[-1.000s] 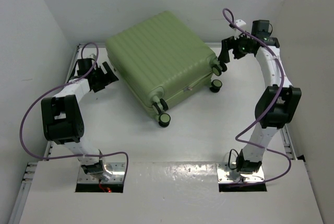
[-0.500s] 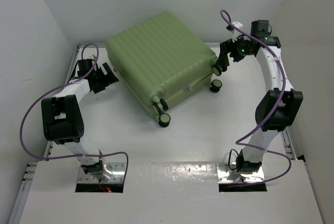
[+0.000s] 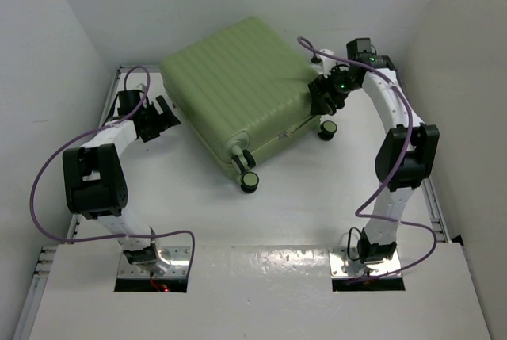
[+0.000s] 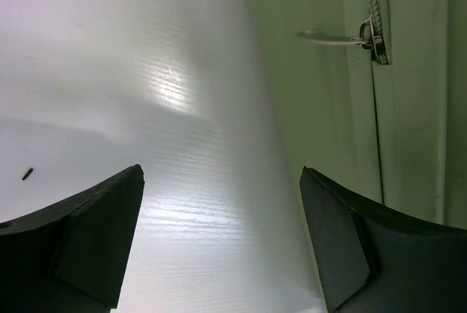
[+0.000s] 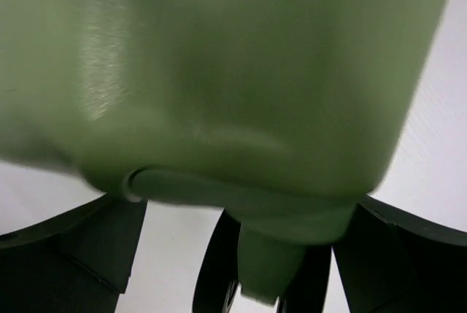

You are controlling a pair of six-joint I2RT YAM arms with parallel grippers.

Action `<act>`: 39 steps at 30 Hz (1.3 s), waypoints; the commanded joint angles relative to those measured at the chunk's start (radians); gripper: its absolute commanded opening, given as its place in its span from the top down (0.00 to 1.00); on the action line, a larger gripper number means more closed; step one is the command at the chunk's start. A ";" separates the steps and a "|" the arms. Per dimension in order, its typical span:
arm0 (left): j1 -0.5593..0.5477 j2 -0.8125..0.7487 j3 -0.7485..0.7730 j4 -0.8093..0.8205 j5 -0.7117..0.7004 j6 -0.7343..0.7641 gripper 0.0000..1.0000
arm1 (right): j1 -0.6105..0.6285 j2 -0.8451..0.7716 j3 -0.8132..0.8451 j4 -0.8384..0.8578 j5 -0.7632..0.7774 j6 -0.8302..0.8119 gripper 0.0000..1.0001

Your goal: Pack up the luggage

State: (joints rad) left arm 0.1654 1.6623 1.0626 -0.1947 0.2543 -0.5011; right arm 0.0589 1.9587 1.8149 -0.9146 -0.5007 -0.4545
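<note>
The suitcase (image 3: 242, 90) lies shut on the counter (image 3: 317, 197), contents hidden; left fingers (image 4: 80, 240) spread, right fingers (image 5: 73, 247) spread astride its corner.

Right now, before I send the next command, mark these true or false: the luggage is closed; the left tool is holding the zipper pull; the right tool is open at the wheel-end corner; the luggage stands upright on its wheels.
1. The luggage is closed. True.
2. The left tool is holding the zipper pull. False: its jaws are open and the pull hangs clear of them.
3. The right tool is open at the wheel-end corner. True.
4. The luggage stands upright on its wheels. False: it lies flat on the table, with the wheels sticking out sideways.
</note>
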 commanded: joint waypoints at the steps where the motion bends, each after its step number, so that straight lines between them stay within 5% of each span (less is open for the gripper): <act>1: 0.010 -0.003 0.023 -0.002 -0.007 0.009 0.10 | 0.024 -0.004 -0.018 0.028 0.099 -0.059 0.00; 4: 0.010 0.007 0.033 -0.002 -0.007 0.009 0.10 | 0.024 -0.006 -0.048 0.071 0.142 -0.073 0.06; 8: 0.010 0.007 0.043 -0.002 -0.007 0.009 0.10 | 0.013 -0.003 -0.034 0.097 0.159 -0.064 0.47; 11: 0.010 0.007 0.043 -0.011 -0.007 0.028 0.10 | 0.004 -0.024 -0.005 0.108 0.159 -0.059 0.99; 18: 0.019 -0.003 0.034 -0.029 -0.036 0.056 0.10 | -0.001 -0.116 0.135 0.045 0.111 -0.053 1.00; 26: 0.019 0.008 0.045 -0.029 -0.036 0.065 0.10 | 0.002 -0.199 -0.046 0.082 0.136 -0.084 1.00; 30: 0.010 0.017 0.054 -0.040 -0.036 0.056 0.08 | -0.020 -0.138 -0.080 0.137 0.142 -0.073 0.86; 34: 0.000 -0.001 0.054 -0.040 -0.027 0.056 0.08 | -0.022 -0.070 -0.043 0.203 0.142 -0.029 1.00; 39: 0.000 -0.036 0.014 -0.040 -0.038 0.076 0.08 | -0.019 -0.024 0.056 0.217 0.136 0.002 1.00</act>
State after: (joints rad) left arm 0.1696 1.6714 1.0832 -0.2424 0.2203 -0.4454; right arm 0.0544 1.9320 1.7626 -0.8455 -0.3492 -0.4553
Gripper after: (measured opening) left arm 0.918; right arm 0.522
